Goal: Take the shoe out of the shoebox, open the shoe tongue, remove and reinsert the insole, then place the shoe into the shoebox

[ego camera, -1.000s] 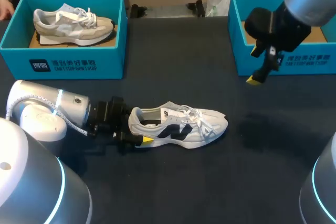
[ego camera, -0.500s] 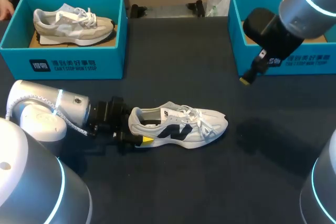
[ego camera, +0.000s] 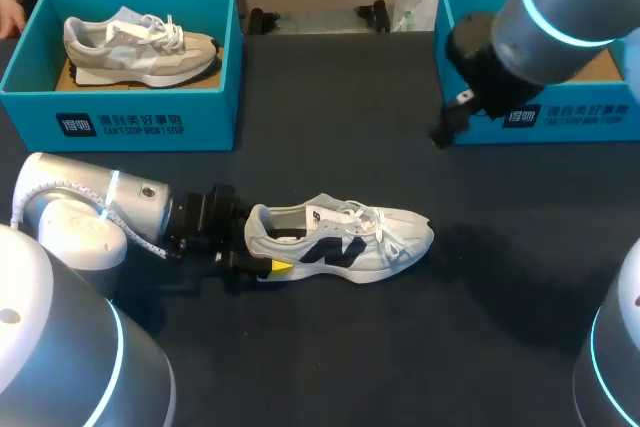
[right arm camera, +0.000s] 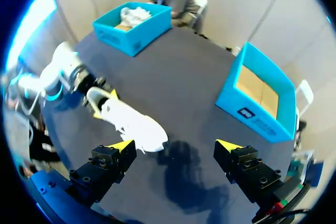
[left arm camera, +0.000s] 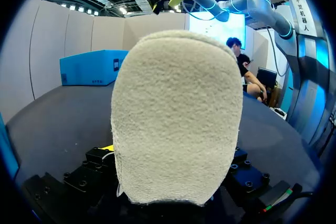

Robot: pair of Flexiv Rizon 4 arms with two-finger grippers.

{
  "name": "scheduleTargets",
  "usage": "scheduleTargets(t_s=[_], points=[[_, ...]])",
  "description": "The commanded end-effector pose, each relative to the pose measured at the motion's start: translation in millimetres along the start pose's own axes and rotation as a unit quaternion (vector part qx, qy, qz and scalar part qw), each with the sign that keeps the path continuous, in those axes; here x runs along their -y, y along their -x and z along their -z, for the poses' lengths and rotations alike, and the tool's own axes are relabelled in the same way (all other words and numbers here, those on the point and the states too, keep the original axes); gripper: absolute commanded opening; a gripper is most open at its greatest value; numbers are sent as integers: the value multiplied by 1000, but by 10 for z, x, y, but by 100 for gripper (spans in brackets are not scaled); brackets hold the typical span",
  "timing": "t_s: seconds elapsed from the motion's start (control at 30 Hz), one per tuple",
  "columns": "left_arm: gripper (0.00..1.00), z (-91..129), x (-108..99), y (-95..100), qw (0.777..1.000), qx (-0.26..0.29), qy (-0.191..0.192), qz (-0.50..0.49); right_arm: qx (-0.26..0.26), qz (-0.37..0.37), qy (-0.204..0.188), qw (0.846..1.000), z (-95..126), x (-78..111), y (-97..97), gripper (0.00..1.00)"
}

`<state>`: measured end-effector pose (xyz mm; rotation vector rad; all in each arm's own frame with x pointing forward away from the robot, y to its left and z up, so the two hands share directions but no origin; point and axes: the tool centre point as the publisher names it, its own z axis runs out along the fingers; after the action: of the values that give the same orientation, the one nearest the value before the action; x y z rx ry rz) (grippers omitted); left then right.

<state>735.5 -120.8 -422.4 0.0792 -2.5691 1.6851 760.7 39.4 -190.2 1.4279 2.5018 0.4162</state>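
A white shoe with dark side marks (ego camera: 345, 237) lies on its sole on the dark table, toe to the right. My left gripper (ego camera: 262, 249) is at its heel, one yellow tip showing on the near side. In the left wrist view the pale heel (left arm camera: 176, 114) fills the space between the fingers, which press on it from both sides. My right gripper (ego camera: 441, 134) hangs open in the air in front of the empty right shoebox (ego camera: 540, 119). In its wrist view the right gripper (right arm camera: 176, 148) looks down on the shoe (right arm camera: 131, 121) and that box (right arm camera: 252, 114).
A second teal shoebox (ego camera: 120, 119) stands at the back left with a beige shoe (ego camera: 140, 47) inside. A white plastic bag (ego camera: 412, 2) sits at the table's far edge beside the right box.
My right arm has swung left, its gripper still open. The left gripper and the white shoe have not moved.
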Motion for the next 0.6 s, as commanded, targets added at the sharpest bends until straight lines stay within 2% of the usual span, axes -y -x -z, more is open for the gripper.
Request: scheduleTargets(t_s=[0.03,0.17,0.37,0.6], points=[[0,-43,-17,29,1000,-2,1,0,71,-126,-28,989,-127,-173,-219,100],[0,-43,-17,29,1000,-2,1,0,98,-164,-53,980,-217,-197,-383,100],[0,-43,-17,29,1000,-2,1,0,121,-217,-46,968,-365,-159,-618,100],[0,-43,-17,29,1000,-2,1,0,94,-238,-34,966,-579,-134,-937,100]])
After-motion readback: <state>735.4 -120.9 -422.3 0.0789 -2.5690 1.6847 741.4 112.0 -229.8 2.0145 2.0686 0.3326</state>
